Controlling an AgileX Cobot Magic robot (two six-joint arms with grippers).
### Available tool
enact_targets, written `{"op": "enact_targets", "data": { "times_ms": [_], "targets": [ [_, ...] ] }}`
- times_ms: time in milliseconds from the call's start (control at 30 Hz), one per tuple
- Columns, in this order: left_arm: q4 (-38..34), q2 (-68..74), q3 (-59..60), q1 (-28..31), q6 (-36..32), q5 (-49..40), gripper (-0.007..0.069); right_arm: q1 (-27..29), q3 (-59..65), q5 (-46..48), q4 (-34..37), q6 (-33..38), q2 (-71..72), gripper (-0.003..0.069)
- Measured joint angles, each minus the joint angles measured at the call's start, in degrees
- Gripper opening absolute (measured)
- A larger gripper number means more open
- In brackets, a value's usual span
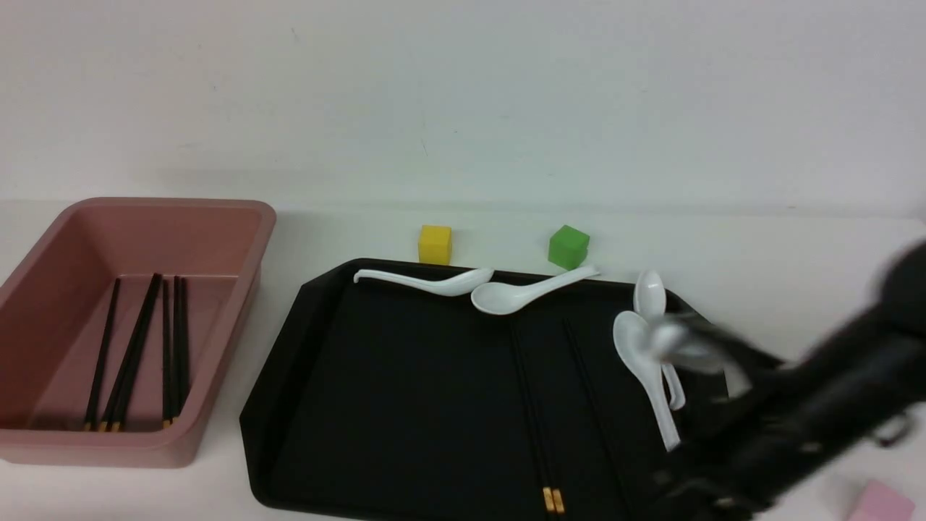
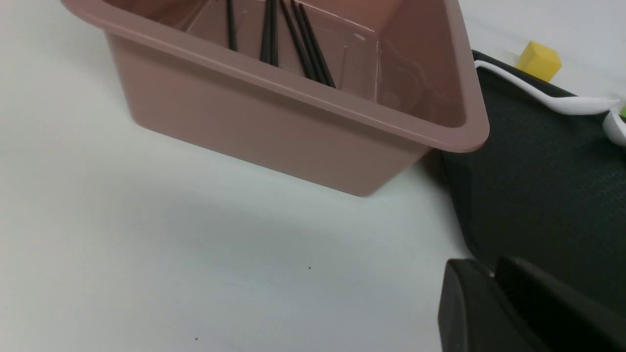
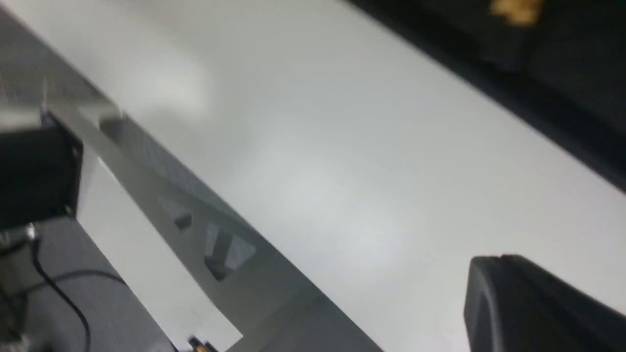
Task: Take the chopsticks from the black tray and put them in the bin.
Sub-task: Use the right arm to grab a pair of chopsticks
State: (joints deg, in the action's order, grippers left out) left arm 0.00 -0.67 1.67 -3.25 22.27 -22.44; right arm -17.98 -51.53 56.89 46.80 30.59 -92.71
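Chopsticks (image 1: 539, 434) are lying on the black tray (image 1: 405, 405), gold bands nearest the robot; more are resting inside the bin (image 1: 239, 239). The right tool (image 1: 694, 492), blurred, is hovering closed at the tray's near right corner. The left tool (image 2: 491, 276) is sitting closed above the tabletop (image 2: 195, 244).

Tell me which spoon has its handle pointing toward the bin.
The leftmost spoon, by the yellow cube: its handle points left at the bin. The next one's points right; the other two point nearward.

Bin (image 2: 293, 122) on white table (image 2: 146, 244), chopsticks (image 2: 270, 34) inside; black tray (image 2: 538, 195) just beside it, white spoon (image 2: 577, 103) at tray's rim, yellow cube (image 2: 539, 59) beyond
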Motion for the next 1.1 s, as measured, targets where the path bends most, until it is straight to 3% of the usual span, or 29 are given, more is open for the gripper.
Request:
{"op": "enact_targets", "data": {
  "times_ms": [167, 233, 400, 500, 633, 867, 1100],
  "targets": [
    [0.0, 0.0, 0.0, 0.0, 0.0, 0.0, 0.0093, -12.5, -11.7, -3.9, -16.0, -17.4, -7.8, 0.0001],
    [0.0, 0.0, 0.0, 0.0, 0.0, 0.0, 0.0093, -16.2, -16.4, -4.9, -25.0, -28.2, -9.2, 0.0002],
    [0.0, 0.0, 0.0, 0.0, 0.0, 0.0, 0.0093, -20.3, -21.7, -6.9, -39.6, -47.7, -10.4, 0.0016],
    [0.0, 0.0, 0.0, 0.0, 0.0, 0.0, 0.0094, -21.8, -23.7, -7.3, -45.9, -54.9, -11.9, 0.0049],
    [0.0, 0.0, 0.0, 0.0, 0.0, 0.0, 0.0094, -22.3, -25.4, -7.3, -48.0, -57.2, -14.8, 0.0122],
    [0.0, 0.0, 0.0, 0.0, 0.0, 0.0, 0.0096, -22.3, -26.9, -7.4, -49.3, -57.7, -21.2, 0.0311],
    [0.0, 0.0, 0.0, 0.0, 0.0, 0.0, 0.0103, -22.3, -27.4, -7.8, -50.9, -57.7, -24.0, 0.0351]
  ]
}}
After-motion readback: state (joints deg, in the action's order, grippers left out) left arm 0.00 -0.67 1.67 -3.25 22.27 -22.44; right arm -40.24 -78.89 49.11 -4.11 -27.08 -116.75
